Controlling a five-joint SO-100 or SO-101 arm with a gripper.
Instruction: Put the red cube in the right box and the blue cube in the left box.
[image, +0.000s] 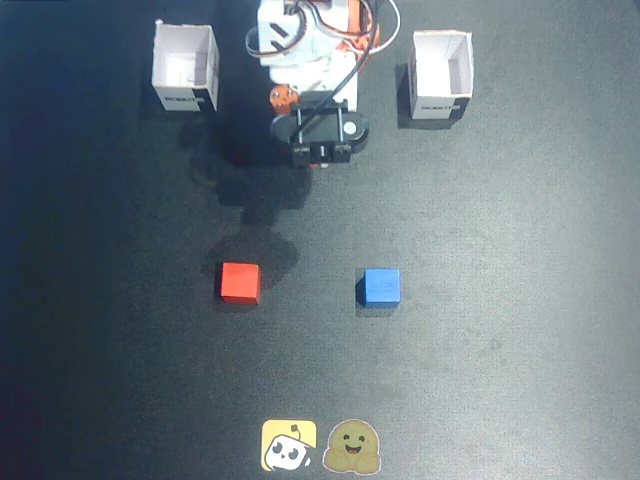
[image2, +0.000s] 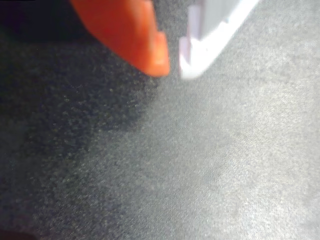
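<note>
In the fixed view the red cube (image: 240, 282) lies on the dark mat, left of centre. The blue cube (image: 380, 286) lies level with it, right of centre. Two open white boxes with black strips stand at the back, one on the view's left (image: 185, 98) and one on the view's right (image: 440, 106). The arm (image: 318, 128) is folded at the back between the boxes, far from both cubes. In the wrist view my gripper (image2: 173, 70) hangs over bare mat, its orange finger (image2: 145, 40) and white finger (image2: 210, 30) nearly touching, holding nothing. Neither cube nor box shows there.
The white and orange arm base (image: 310, 40) stands at the back centre with cables. Two small stickers, a yellow one (image: 289, 445) and a brown one (image: 351, 447), lie at the mat's front edge.
</note>
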